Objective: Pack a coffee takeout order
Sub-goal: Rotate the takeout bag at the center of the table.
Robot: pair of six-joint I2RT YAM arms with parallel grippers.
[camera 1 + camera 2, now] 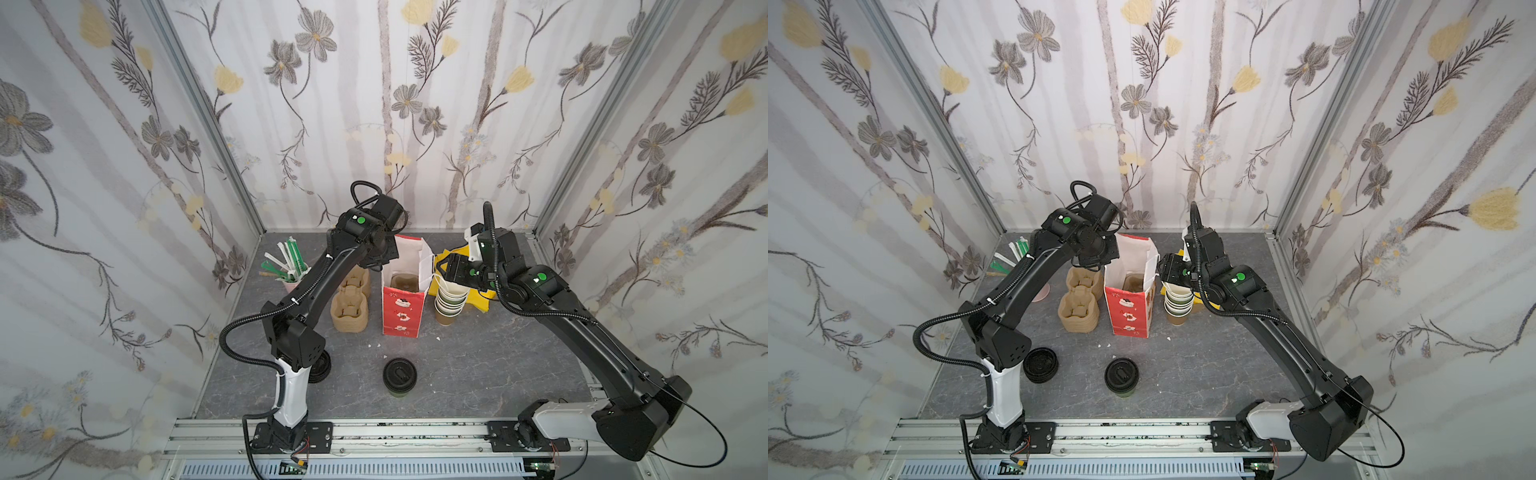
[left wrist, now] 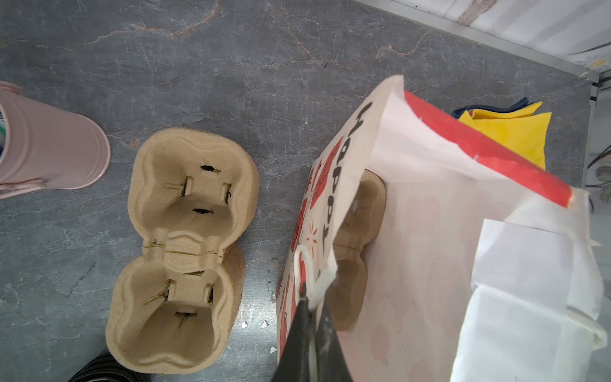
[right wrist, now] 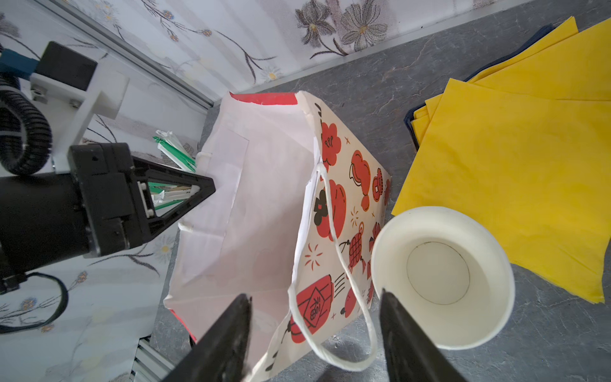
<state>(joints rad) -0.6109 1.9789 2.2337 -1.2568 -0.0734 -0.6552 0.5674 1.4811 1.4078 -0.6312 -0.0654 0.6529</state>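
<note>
Pinches the red bag (image 1: 402,316) at its 10 o'clock rim with the left gripper (image 2: 309,304), pressed tight together. Holds the right gripper (image 3: 314,294) spread astride the bag's 3 o'clock wall. Shows a carrier (image 2: 363,211) inside the upright bag mid-table, a lidded cup (image 1: 400,374) well apart at 6 o'clock.

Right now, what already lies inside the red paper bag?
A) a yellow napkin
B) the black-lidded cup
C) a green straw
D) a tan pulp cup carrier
D: the left wrist view looks down into the open bag and shows a tan pulp carrier resting at its bottom.
</note>
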